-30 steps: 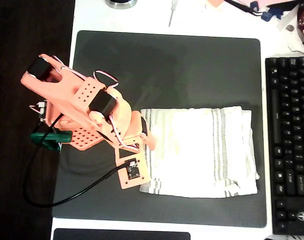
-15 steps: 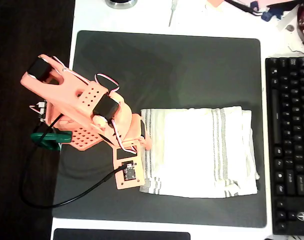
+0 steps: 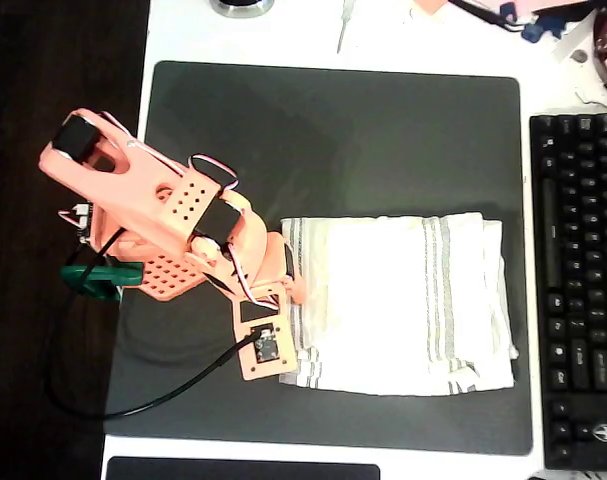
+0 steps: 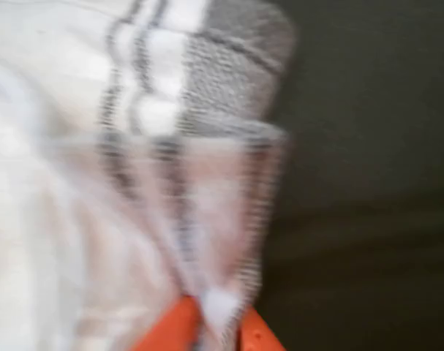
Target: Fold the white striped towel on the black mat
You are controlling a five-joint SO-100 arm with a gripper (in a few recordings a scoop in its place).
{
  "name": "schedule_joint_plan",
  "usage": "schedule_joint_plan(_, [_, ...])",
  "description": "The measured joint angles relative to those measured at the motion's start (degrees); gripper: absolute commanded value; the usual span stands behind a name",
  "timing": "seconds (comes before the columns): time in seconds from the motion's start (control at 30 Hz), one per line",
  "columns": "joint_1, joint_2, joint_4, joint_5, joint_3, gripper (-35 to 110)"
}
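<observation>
The white striped towel (image 3: 403, 305) lies folded on the right half of the black mat (image 3: 333, 130), with grey stripes near its left and right edges. My orange gripper (image 3: 294, 296) is at the towel's left edge, its fingertips mostly hidden under the wrist. In the blurred wrist view the two orange fingertips of the gripper (image 4: 218, 330) are shut on a pinch of the striped towel edge (image 4: 156, 110), and the cloth rises from them. Dark mat (image 4: 368, 183) shows to the right.
A black keyboard (image 3: 580, 290) stands along the mat's right edge. A screwdriver (image 3: 344, 25) and small items lie on the white table beyond the mat. A black cable (image 3: 153, 395) trails across the mat's lower left. The mat's far half is bare.
The wrist with its camera board has shifted slightly left and then back to the right, a little nearer the front edge. The towel's left edge has barely moved.
</observation>
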Motion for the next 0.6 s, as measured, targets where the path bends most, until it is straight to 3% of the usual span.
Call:
schedule_joint_plan(0.27, [-2.20,-1.14,-0.09,2.20,-1.58,0])
schedule_joint_plan(0.6, [-0.18,3.96,24.08,-2.72,-18.46,0])
